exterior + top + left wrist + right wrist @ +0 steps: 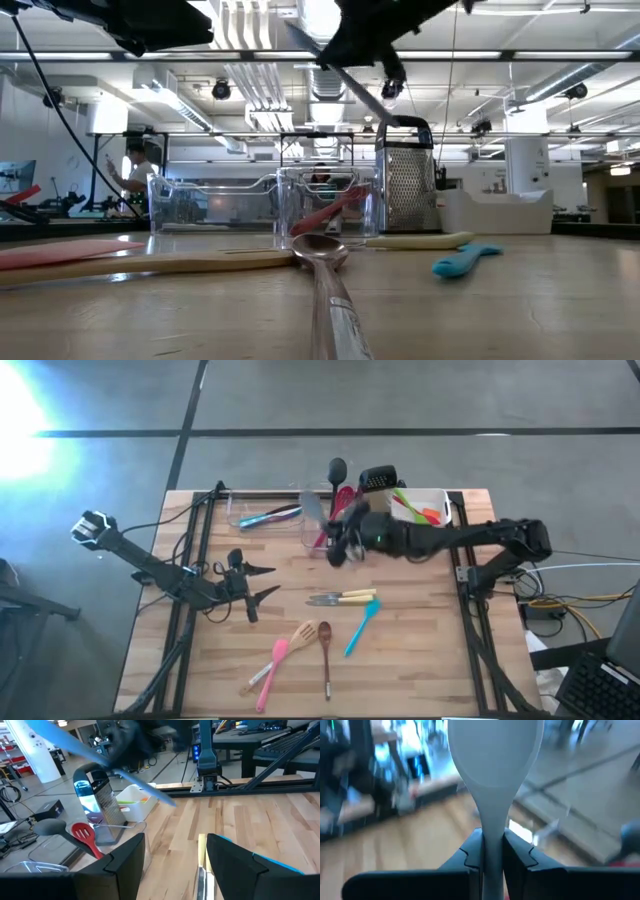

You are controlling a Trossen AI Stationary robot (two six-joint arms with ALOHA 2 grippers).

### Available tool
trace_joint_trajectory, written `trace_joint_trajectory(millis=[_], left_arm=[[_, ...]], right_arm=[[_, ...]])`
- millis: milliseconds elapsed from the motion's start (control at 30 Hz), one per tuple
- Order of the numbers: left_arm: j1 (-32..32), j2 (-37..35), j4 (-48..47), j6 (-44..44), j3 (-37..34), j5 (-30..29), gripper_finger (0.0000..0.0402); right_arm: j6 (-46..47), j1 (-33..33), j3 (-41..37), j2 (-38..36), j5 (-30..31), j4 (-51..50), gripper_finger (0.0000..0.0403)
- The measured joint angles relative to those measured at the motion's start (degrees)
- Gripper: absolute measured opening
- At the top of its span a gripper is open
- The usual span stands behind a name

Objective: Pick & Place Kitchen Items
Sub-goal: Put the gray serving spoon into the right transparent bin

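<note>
My right gripper is shut on a grey spoon, high over the middle of the table's far half, next to a clear tub that holds a black ladle and a red spatula. Its bowl points toward the far left. My left gripper hovers open at the left, nothing between its fingers. Flat on the table lie yellow-handled knives, a blue spatula, a wooden spatula, a brown spoon and a pink spatula. My right gripper pinches the grey spoon's handle just behind the bowl between its two fingers. The bowl sticks out ahead of the fingertips. The spoon is lifted clear of the table and slants in the low view.
A second clear tub at the far left holds a blue and a dark utensil. A steel box grater stands at the far edge beside a white tub with green-orange tools. Bare wood lies along the table's right side.
</note>
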Motion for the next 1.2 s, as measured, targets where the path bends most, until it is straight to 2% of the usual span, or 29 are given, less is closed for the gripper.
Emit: trace_joint_trajectory(millis=[267,567,733,900,1033,1200], left_arm=[[0.08,0.02,-0.21,0.04,0.02,0.02,0.0218],[0.28,0.04,-0.38,0.09,0.01,0.0,0.0218],[0.28,0.04,-0.44,0.09,0.02,0.02,0.0218],[0.39,0.04,-0.49,0.39,0.02,0.02,0.0218],[0.42,0.06,-1.39,-0.09,0.02,0.02,0.0218],[0.42,0.07,-2.36,-1.0,0.02,0.02,0.0218]], right_arm=[[-4.04,-10.1,0.02,4.84,-1.44,21.03,0.003],[6.24,-18.37,0.02,14.51,-4.08,28.3,0.003],[10.6,-21.05,0.22,18.25,-5.09,28.54,0.003],[10.81,-21.68,0.2,20.91,-5.86,27.59,0.003],[12.51,-21.82,0.2,21.73,-5.86,26.57,0.003],[13.46,-21.12,0.06,20.33,-3.61,20.62,0.003]])
